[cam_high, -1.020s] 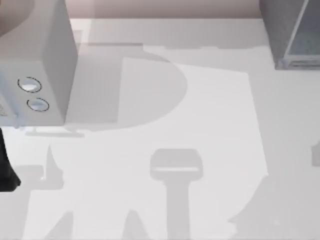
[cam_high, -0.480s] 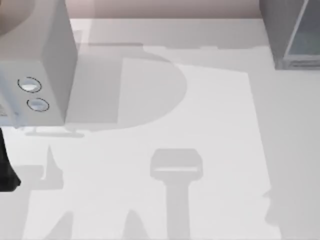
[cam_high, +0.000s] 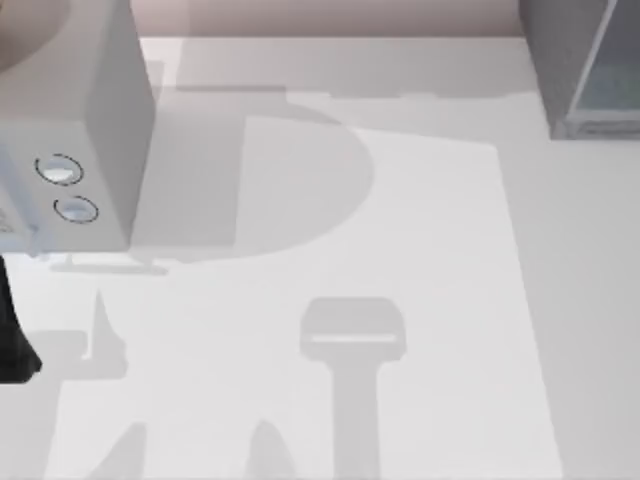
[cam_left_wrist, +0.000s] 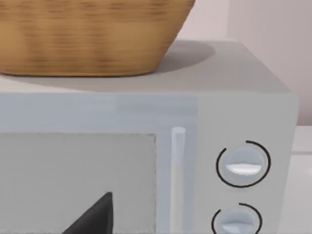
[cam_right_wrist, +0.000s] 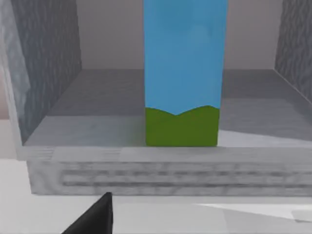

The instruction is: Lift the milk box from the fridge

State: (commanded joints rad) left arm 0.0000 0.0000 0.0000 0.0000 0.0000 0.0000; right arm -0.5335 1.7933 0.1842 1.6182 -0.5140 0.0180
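Surface: pale white tabletop point(cam_high: 420, 260), crossed by soft grey shadows, among them a large rounded one near the middle and a T-shaped one toward the near edge.
Room: a pinkish-beige wall point(cam_high: 330, 15) runs along the far edge of the surface.
Left side, top view: a grey box with two round dials point(cam_high: 85, 130) stands at the far left; a dark piece of the left arm point(cam_high: 12, 340) sits at the left edge below it.
Right side, top view: the fridge point(cam_high: 585, 70) stands in the far right corner, grey walls and a pale bluish panel framed in light grey.
Left wrist view adds: the dial box from the front, with a pale door, an upright handle point(cam_left_wrist: 178, 175) and the two dials stacked beside it; a woven basket point(cam_left_wrist: 92, 34) sits on its top.
Left pincer: one dark fingertip point(cam_left_wrist: 95, 217) shows at the lower edge, close before the box door; cannot tell how wide it stands, nothing seen in it.
Right wrist view adds: the open inside of the fridge, grey floor and speckled side walls.
Milk box: the milk box point(cam_right_wrist: 184, 73) stands upright on the fridge floor near the front lip, light-blue sides, green band at the bottom.
Right pincer: one dark fingertip point(cam_right_wrist: 95, 217) shows low in front of the fridge sill, apart from the milk box; spread cannot be told, nothing seen held.
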